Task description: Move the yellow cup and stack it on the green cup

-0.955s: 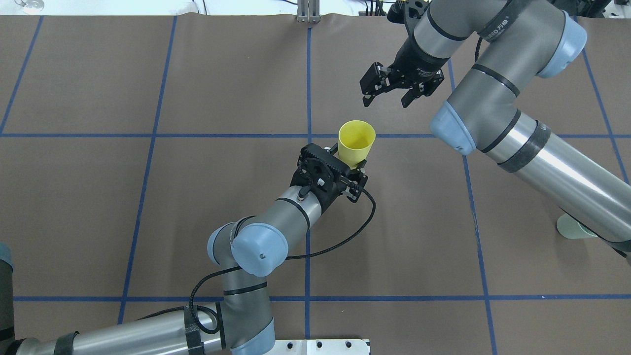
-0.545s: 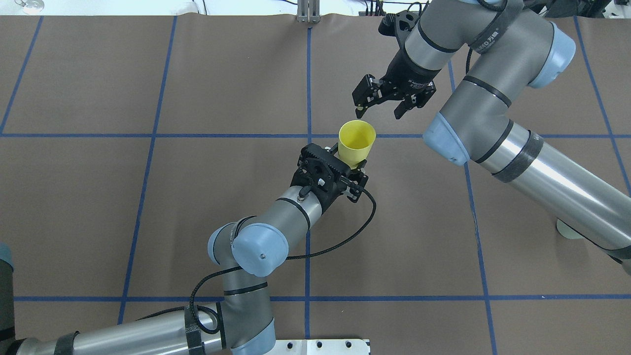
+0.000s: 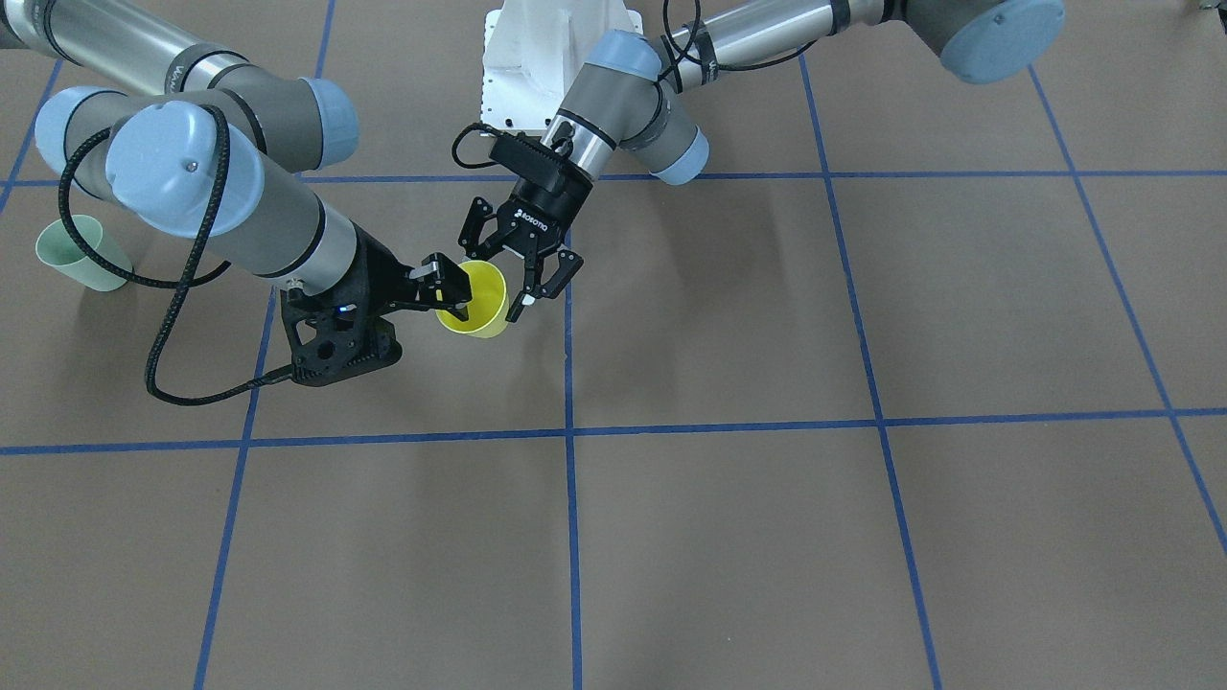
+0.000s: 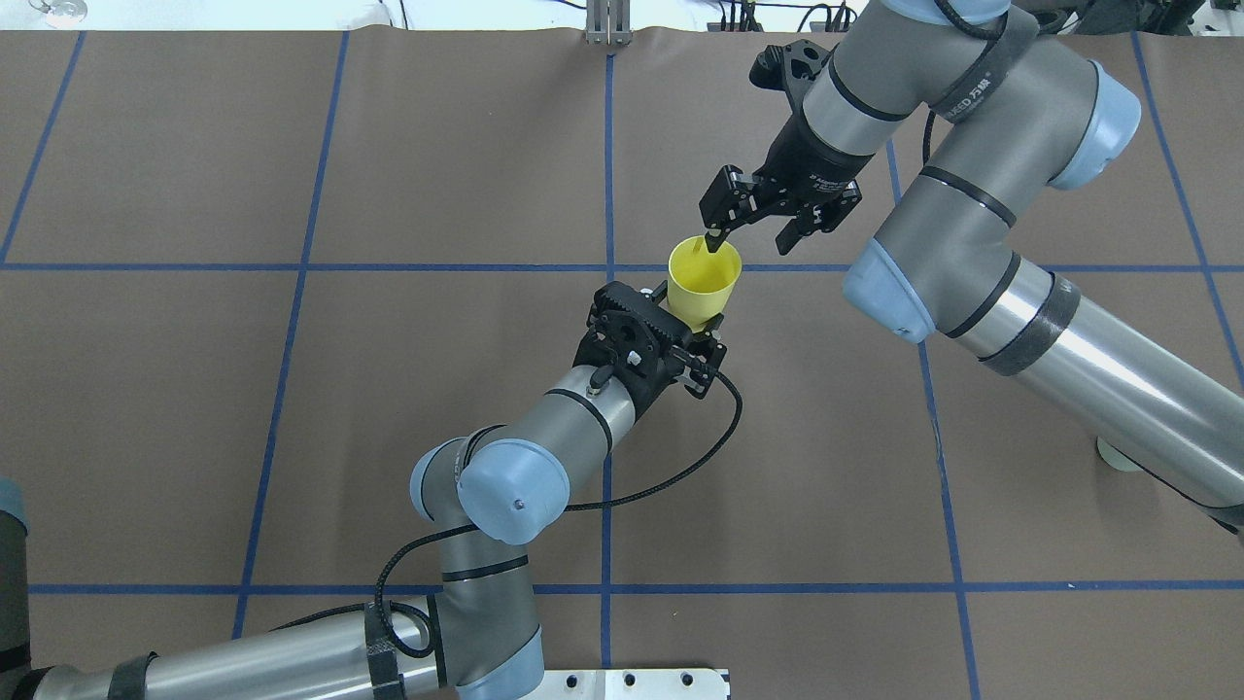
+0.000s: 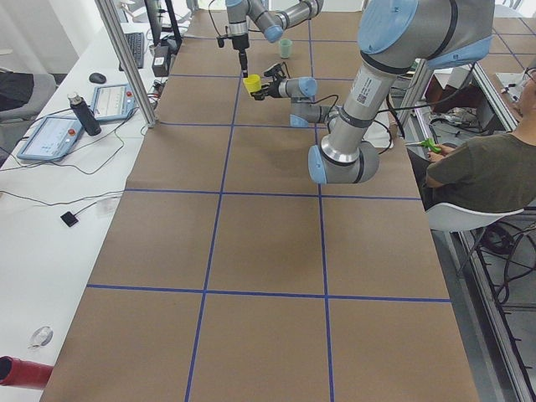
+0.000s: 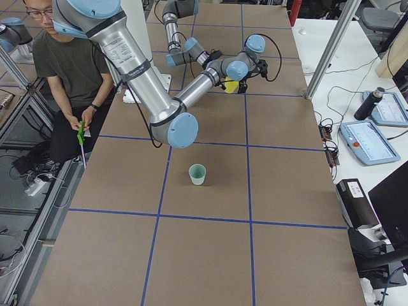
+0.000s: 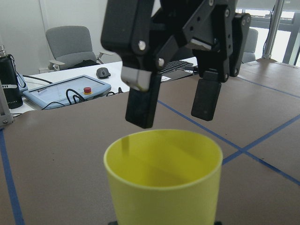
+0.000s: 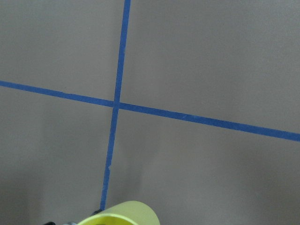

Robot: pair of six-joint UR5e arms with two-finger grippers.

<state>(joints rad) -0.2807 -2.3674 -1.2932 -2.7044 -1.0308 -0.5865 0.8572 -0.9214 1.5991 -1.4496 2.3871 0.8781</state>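
Note:
The yellow cup is held rim-up and slightly tilted near the table's middle. My left gripper is shut on its lower part, which also shows in the front view. My right gripper is open at the cup's rim. In the left wrist view one finger hangs over the cup's mouth and the other outside its far wall. The green cup stands upright far on my right, mostly hidden under the right arm in the overhead view.
The brown mat carries a grid of blue tape lines. The white robot base is at the near edge. A seated operator is behind the robot base. A side table holds tablets and a bottle.
My right gripper has moved down and left from above the table to the yellow cup's rim, still open. The left arm and the cup have not moved.

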